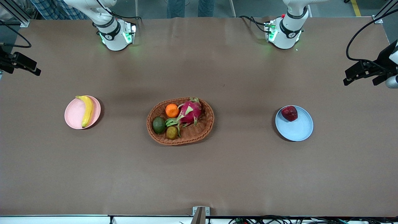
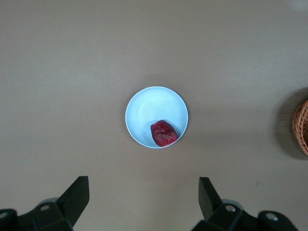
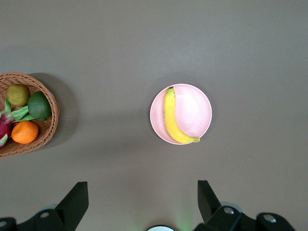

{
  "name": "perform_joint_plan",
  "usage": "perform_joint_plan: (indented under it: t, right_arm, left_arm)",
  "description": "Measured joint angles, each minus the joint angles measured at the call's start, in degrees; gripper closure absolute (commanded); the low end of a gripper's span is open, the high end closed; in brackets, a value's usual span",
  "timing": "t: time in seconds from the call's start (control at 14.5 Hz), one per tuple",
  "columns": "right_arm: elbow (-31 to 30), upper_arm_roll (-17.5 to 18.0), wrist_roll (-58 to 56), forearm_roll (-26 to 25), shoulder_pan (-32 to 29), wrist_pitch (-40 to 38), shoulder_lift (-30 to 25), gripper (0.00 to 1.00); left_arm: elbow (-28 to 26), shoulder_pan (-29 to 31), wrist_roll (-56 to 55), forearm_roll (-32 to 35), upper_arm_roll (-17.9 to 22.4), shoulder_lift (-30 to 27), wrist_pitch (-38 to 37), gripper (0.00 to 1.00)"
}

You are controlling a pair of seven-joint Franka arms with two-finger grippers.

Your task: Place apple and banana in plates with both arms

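With both fruits plated, what is left is to hold clear.
Banana [image 1: 87,110] lies on the pink plate [image 1: 73,119], apple [image 1: 289,113] on the blue plate [image 1: 298,129]; left gripper [image 2: 144,195] and right gripper [image 3: 143,197] hang wide open, empty, high over the bench [image 1: 199,174].

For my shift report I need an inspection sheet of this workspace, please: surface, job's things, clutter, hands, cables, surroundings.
Surface: brown table, no spills seen.
Job's things: banana lies on pink plate; apple sits on blue plate, near its rim.
Clutter: wicker basket between the plates, holding orange, dragon fruit, avocado and one brownish fruit.
Hands: left hand open high over blue plate; right hand open high over pink plate.
Cables: black cables at table ends.
Surroundings: a person's legs and two robot arm bases at the far table edge.
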Motion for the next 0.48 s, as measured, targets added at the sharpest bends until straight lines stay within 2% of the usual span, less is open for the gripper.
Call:
perform_joint_plan:
  t: [0.48]
  right_arm:
    - [-0.1,0.3,0.0,0.0,1.1,0.0,-0.5,0.00]
  left_arm:
    - [0.0,0.0,0.0,0.0,0.0,0.0,0.0,0.00]
